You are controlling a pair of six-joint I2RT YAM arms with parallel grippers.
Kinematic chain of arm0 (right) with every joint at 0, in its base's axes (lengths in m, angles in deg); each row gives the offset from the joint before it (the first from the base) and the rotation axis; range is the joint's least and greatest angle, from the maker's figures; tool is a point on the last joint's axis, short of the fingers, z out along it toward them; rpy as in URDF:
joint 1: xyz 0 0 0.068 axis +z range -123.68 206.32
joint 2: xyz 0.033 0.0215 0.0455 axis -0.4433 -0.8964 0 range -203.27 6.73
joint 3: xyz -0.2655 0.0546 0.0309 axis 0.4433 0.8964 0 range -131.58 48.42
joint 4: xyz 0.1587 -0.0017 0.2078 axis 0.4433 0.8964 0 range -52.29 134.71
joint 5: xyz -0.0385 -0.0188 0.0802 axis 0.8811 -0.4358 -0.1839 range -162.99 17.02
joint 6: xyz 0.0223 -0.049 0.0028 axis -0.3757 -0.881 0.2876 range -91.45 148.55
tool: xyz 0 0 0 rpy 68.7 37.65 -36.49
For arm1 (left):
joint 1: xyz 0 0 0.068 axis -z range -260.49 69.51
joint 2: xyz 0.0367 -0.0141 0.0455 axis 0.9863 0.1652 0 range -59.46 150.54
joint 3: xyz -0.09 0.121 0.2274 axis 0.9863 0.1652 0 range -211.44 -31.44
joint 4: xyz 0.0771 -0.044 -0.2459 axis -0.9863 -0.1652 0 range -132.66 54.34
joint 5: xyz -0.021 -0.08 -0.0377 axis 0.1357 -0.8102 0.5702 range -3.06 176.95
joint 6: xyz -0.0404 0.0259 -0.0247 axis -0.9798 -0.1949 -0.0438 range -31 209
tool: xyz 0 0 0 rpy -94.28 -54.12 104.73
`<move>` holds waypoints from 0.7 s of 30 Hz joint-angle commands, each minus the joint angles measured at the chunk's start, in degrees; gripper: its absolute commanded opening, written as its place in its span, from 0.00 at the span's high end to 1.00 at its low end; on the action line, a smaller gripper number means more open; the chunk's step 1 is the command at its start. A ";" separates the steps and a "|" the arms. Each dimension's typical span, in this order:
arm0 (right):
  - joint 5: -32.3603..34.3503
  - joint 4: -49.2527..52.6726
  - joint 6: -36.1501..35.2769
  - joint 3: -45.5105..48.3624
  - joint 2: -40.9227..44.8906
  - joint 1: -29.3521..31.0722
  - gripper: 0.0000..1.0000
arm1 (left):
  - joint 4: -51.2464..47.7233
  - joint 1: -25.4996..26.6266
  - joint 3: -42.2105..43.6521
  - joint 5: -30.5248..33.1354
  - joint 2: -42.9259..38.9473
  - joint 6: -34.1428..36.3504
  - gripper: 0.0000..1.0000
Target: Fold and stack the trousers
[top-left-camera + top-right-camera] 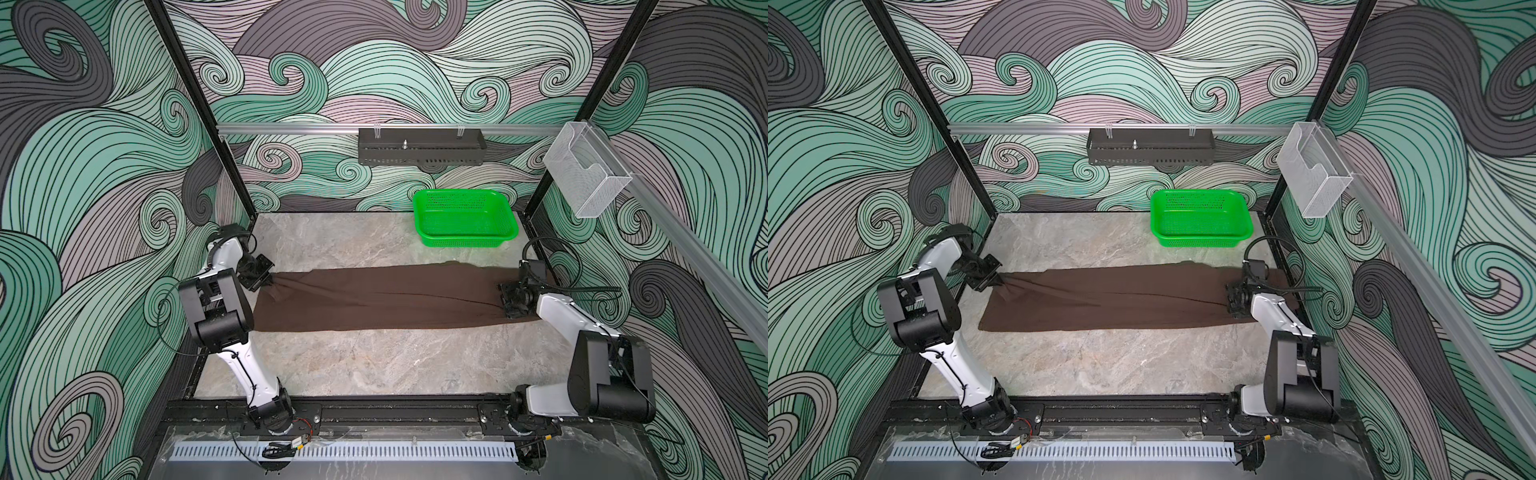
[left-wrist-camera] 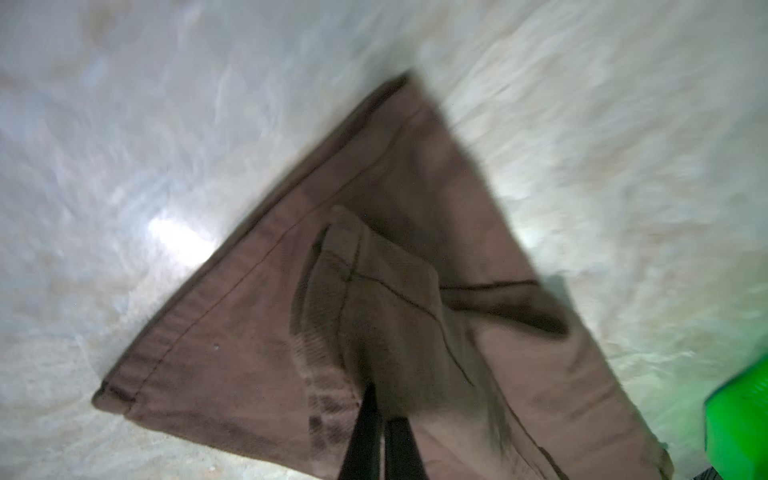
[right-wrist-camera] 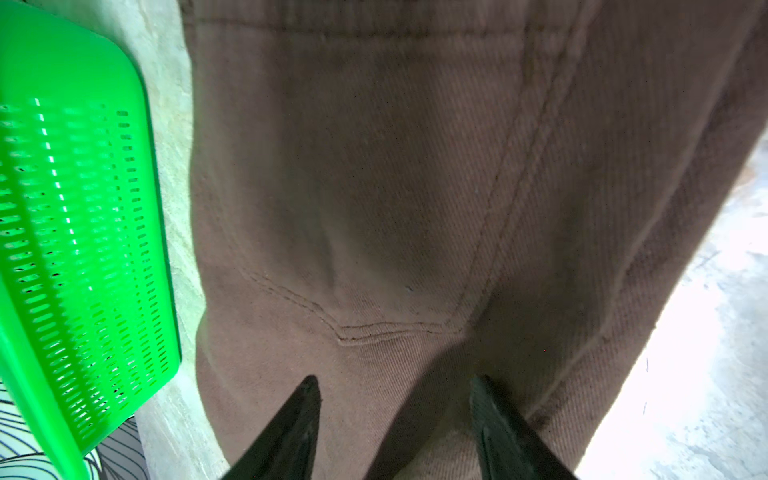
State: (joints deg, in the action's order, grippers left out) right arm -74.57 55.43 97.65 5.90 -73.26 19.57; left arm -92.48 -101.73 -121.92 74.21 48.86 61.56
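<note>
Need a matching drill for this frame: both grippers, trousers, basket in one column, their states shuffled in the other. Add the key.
Column 1
1. left gripper
2. right gripper
3. trousers
4. green basket

Column 2
A. empty, at the back of the table
B. fingers apart over the pocket end of the brown fabric
C. fingers shut on a pinch of fabric at the hem end
D. spread lengthwise across the table, between the two arms

Pairs: 1-C, 2-B, 3-D, 4-A
</note>
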 commanded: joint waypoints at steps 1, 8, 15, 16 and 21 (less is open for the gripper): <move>0.22 2.14 -0.84 -1.66 1.05 -0.44 0.41 | -0.31 0.25 -7.82 -0.39 -4.00 5.87 1.00; 0.11 2.59 -1.16 -1.47 1.07 -1.47 0.41 | 5.68 1.39 -3.15 -3.21 -9.83 14.38 1.00; -1.20 2.59 -1.81 -0.11 1.45 -4.36 0.41 | 29.03 2.43 27.09 2.75 -29.52 16.87 1.00; -1.68 2.54 -2.07 -0.02 1.50 -4.96 0.41 | 30.42 2.43 29.48 4.59 -31.18 16.85 1.00; -2.35 5.66 -3.32 0.37 2.86 -7.20 0.41 | 25.78 2.44 31.76 11.93 -32.59 15.44 1.00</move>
State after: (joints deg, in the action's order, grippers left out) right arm -76.27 58.29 95.88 5.24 -71.92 13.34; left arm -68.83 -99.32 -89.42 80.09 16.84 76.84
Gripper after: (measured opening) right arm 0.589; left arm 0.048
